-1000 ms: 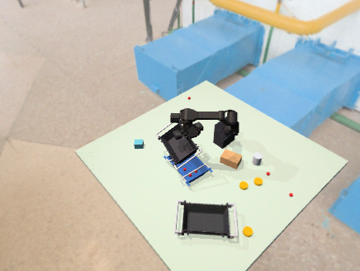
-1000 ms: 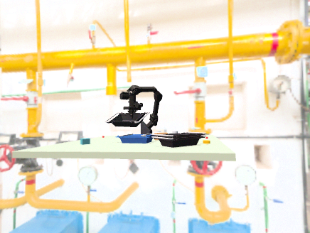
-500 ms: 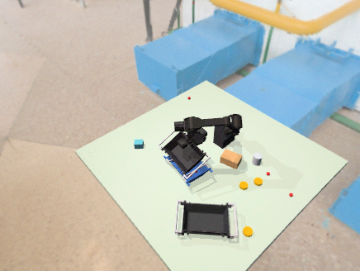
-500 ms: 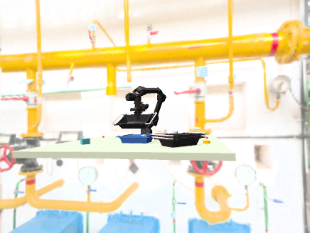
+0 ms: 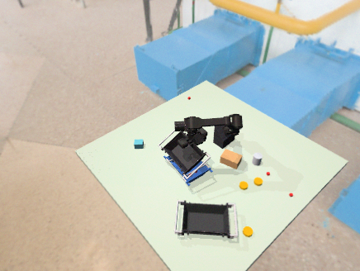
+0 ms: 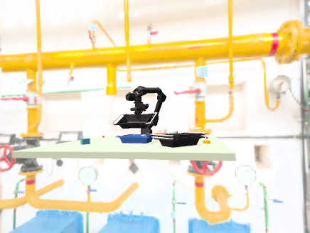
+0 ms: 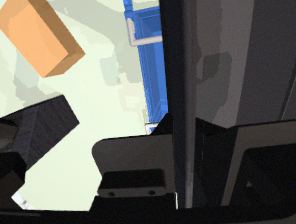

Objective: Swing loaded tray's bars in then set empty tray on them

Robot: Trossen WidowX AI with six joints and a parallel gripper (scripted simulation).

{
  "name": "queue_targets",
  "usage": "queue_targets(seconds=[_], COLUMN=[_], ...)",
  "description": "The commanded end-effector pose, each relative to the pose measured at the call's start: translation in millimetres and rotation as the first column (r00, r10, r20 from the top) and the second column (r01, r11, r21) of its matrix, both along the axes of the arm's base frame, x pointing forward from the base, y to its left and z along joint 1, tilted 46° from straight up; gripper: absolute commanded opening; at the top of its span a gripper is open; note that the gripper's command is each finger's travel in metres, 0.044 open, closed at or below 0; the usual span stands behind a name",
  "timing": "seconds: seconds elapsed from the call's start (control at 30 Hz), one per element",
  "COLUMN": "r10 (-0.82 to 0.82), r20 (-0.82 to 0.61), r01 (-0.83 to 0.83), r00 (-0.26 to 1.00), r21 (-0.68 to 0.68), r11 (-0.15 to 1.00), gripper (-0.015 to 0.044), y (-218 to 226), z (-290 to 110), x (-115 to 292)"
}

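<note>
My gripper (image 5: 186, 143) (image 6: 138, 116) (image 7: 174, 116) is shut on a side wall of the empty black tray (image 5: 182, 156) (image 6: 136, 124) (image 7: 215, 85). The black tray hangs clear above the table, roughly level, with its own wire bars out at its ends. Below it stands the blue tray (image 5: 201, 175) (image 6: 135, 138) (image 7: 155, 82). The held tray hides most of the blue tray and its load. In the wrist view one wire bar (image 7: 147, 41) reaches across the blue tray, and part of another shows farther along; their far sides are hidden.
A second black tray (image 5: 206, 219) (image 6: 179, 141) stands near the table's front, its bars out. An orange block (image 5: 230, 159) (image 7: 37, 37), grey cylinder (image 5: 257, 159) and yellow discs (image 5: 243, 185) lie right of the blue tray. A teal block (image 5: 139, 144) (image 6: 84, 141) lies left.
</note>
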State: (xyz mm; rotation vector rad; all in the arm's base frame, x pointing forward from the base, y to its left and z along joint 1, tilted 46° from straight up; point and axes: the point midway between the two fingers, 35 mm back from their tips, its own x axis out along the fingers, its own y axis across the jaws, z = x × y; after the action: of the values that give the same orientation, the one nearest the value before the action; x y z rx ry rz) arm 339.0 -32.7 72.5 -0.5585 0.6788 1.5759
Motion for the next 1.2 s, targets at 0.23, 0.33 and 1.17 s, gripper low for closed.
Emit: queue_targets(seconds=[0.23, 0.33, 1.17], r10=[-0.014, -0.014, -0.014], r20=[0.019, 0.019, 0.019], r01=[0.014, 0.014, 0.014], r00=[1.0, 1.0, 1.0], r21=[0.006, 0.006, 0.006], r11=[1.0, 1.0, 1.0], gripper=[0.0, 0.0, 0.0], y=[-3.8, -2.5, 6.8], z=[3.6, 4.9, -4.9], x=[1.4, 1.0, 0.5])
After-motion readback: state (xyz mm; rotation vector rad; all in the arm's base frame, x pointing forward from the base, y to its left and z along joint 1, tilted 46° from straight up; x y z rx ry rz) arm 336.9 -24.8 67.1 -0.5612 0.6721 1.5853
